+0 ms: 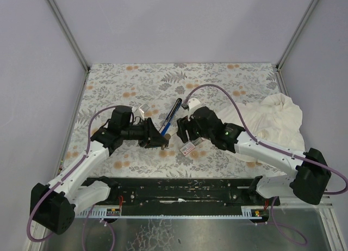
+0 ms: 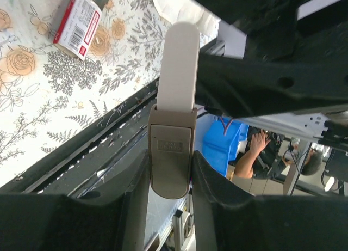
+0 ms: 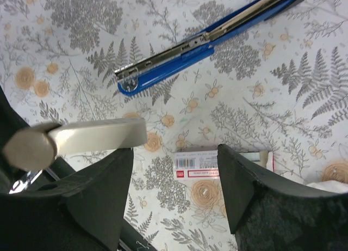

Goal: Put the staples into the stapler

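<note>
- Your left gripper (image 2: pixel 171 172): pinching tan tool (image 2: pixel 178 82), beside stapler (image 1: pixel 173 116)'s near end.
- Your right gripper (image 3: pixel 175 153): spread, over red-labelled box (image 3: pixel 217 167), near stapler.

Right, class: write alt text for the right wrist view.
A slim blue stapler lies open on the floral tabletop. Below, a white red-labelled box shows between two spread black fingers; a beige tool juts in from the left.

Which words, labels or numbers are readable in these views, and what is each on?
No text can be read.
Staple box: red-and-white label with fine print and a barcode-like patch, too small to read.
Tan tool: a stamped rectangle of lettering, too blurred to read.
Stapler: no lettering visible.
</note>
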`<action>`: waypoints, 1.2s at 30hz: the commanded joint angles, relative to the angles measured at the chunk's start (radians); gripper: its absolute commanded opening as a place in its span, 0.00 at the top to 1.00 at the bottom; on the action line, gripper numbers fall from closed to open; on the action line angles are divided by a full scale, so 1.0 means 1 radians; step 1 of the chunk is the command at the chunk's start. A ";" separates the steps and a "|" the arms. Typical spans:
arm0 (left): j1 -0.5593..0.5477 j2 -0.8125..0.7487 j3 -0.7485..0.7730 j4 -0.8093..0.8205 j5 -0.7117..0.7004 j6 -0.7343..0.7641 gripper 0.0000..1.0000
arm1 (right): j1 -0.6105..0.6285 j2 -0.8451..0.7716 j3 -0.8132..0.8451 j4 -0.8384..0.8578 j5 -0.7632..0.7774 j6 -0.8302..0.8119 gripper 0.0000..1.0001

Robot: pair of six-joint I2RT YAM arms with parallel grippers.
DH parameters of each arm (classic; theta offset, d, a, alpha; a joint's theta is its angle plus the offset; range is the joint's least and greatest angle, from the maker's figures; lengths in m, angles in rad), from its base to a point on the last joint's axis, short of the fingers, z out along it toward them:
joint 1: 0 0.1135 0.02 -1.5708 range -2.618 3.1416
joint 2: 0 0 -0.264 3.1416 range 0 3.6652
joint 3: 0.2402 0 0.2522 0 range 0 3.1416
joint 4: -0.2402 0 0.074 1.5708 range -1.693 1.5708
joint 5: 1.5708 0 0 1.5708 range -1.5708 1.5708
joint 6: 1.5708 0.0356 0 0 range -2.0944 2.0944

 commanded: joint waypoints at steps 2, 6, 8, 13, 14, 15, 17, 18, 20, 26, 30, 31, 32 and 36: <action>-0.006 -0.010 -0.006 -0.058 0.126 0.070 1.00 | -0.028 0.028 0.105 0.039 -0.001 -0.041 0.30; -0.010 -0.007 0.007 -0.079 0.132 0.099 1.00 | -0.029 0.061 0.141 0.057 -0.047 -0.036 0.30; -0.010 -0.007 0.013 -0.073 0.127 0.099 1.00 | -0.030 0.068 0.147 0.066 -0.063 -0.021 0.30; -0.007 -0.046 0.001 0.030 0.015 0.018 1.00 | -0.052 0.021 0.137 0.044 -0.088 0.031 0.30; -0.005 -0.061 -0.020 0.090 0.005 -0.018 1.00 | -0.059 0.000 0.130 0.031 -0.089 0.043 0.29; -0.002 -0.069 -0.042 0.155 -0.003 -0.060 1.00 | -0.067 -0.026 0.118 0.020 -0.089 0.056 0.27; -0.001 -0.065 -0.088 0.278 -0.006 -0.134 1.00 | -0.081 -0.086 0.086 0.004 -0.092 0.090 0.21; 0.000 -0.055 -0.104 0.327 0.000 -0.158 1.00 | -0.086 -0.119 0.067 -0.002 -0.092 0.110 0.19; -0.002 -0.033 -0.116 0.397 0.003 -0.183 1.00 | -0.094 -0.183 0.013 -0.001 -0.097 0.157 0.13; -0.024 -0.032 -0.080 0.490 0.007 -0.162 1.00 | -0.103 -0.322 -0.132 0.153 -0.173 0.410 0.06; -0.044 -0.046 -0.076 0.531 0.031 -0.163 1.00 | -0.103 -0.327 -0.197 0.404 -0.303 0.563 0.02; -0.048 -0.051 -0.076 0.538 0.033 -0.165 1.00 | -0.103 -0.318 -0.202 0.447 -0.331 0.587 0.02; -0.052 -0.057 -0.077 0.545 0.035 -0.165 1.00 | -0.104 -0.304 -0.203 0.485 -0.353 0.603 0.02; -0.059 -0.084 -0.080 0.569 0.040 -0.176 1.00 | -0.102 -0.256 -0.201 0.534 -0.370 0.637 0.03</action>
